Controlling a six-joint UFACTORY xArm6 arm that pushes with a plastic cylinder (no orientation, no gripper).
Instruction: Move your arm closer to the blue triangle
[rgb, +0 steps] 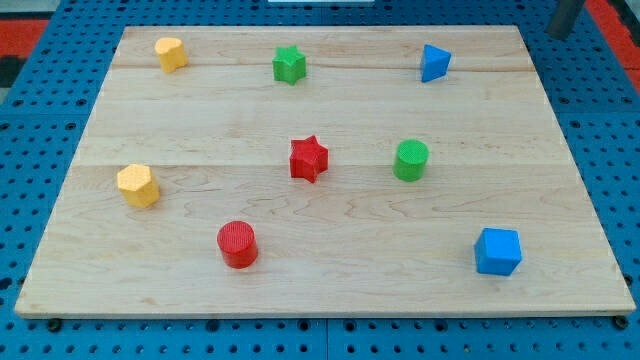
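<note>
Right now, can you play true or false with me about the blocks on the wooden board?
1. The blue triangle sits near the view's top right. True.
2. My tip touches the blue triangle. False: it is apart, off the board's top right corner.
3. The red star is beside the green cylinder. True.
4. The blue cube is at the view's top left. False: it is bottom right.

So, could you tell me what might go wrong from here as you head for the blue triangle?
1. My tip sits at the view's top right corner, off the board; coming in at one height, it might catch the board's edge.
2. The blue triangle lies close to the top edge, so overshooting could nudge it off.
3. The rod is cut off by the frame, so its exact position is uncertain.
</note>
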